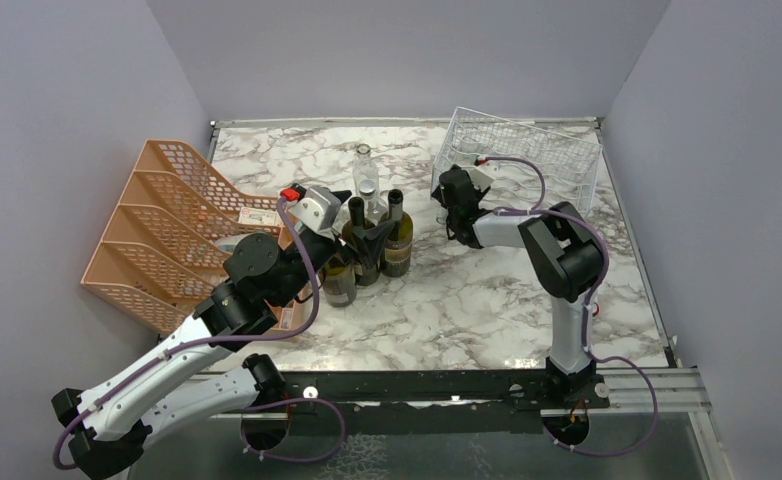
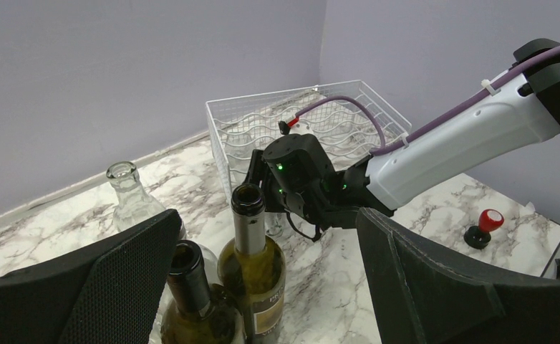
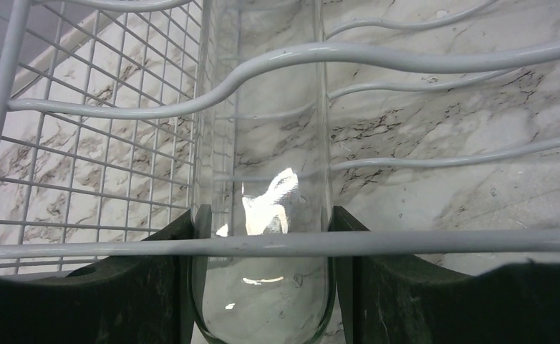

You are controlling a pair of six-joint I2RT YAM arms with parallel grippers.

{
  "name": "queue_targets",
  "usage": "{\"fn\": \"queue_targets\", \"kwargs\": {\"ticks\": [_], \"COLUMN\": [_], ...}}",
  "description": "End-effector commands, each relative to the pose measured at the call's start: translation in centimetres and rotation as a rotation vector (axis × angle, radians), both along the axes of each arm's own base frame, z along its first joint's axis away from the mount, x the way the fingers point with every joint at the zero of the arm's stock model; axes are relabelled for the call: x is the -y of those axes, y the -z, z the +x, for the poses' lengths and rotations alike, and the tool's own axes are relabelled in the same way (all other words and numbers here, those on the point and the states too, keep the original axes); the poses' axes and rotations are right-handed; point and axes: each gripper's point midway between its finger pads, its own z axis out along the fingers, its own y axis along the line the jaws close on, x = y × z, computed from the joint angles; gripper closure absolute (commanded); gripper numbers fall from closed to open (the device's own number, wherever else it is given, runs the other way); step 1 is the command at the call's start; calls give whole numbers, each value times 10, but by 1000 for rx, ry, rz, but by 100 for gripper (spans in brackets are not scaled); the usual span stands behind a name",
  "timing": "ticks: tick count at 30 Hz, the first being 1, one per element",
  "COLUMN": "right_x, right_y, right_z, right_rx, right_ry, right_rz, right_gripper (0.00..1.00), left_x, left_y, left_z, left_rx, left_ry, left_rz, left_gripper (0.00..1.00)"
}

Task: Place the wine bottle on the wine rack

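Note:
The wine rack (image 1: 527, 150), a white thin-wire frame with wavy rows, stands at the back right. At its near left corner my right gripper (image 1: 447, 205) is shut on a clear glass wine bottle (image 3: 266, 179). Both black fingers (image 3: 141, 287) press the bottle's sides. The bottle reaches in among the rack's wavy wires (image 3: 406, 54), and one wire crosses in front of it. My left gripper (image 2: 270, 287) stands wide open above a cluster of upright bottles. A green labelled bottle (image 2: 252, 265) and a dark bottle (image 2: 191, 294) stand below its fingers, untouched.
An orange mesh tiered organizer (image 1: 167, 230) fills the left side. An empty clear bottle (image 1: 366, 170) stands behind the cluster of dark bottles (image 1: 372, 245) at mid table. A red-topped knob (image 2: 483, 226) sits on the marble near the right arm's base.

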Motion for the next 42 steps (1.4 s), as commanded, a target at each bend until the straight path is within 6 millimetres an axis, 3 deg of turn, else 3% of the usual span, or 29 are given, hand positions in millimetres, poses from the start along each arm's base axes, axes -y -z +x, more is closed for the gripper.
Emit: {"fn": "queue_targets", "kwargs": {"ticks": [1,6,13,25,31,36,42], "right_x": [9,9,8,17,1,-21,-24], "right_y": [-8,-12,-31,-59,-71,-50,-16], "right_z": [14,15,9,-35,-58,-74,-73], "right_rx": [50,37,20,-181,-230,-314,-395], "right_ry": [64,53,32,-71,-252,-393,-331], "right_rz": [-47,-74,-70,-148,-138,-100,-44], "right_gripper": [35,20,17,7,12,20,28], "left_x": [-1,-2,-1,-1,1,0,3], "left_y": [-3,-3,-3,-6,-7,-7,-8], "left_z": [1,1,1,-1,-1,1,5], "left_rx": [5,5,1,-3,-9,-7,-18], "left_ry": [-10,-15,-14,-2,1,-10,-18], "left_rz": [-15,-15,-15,-19,-23,-23,-11], "left_gripper": [1,1,1,1,1,1,1]}}
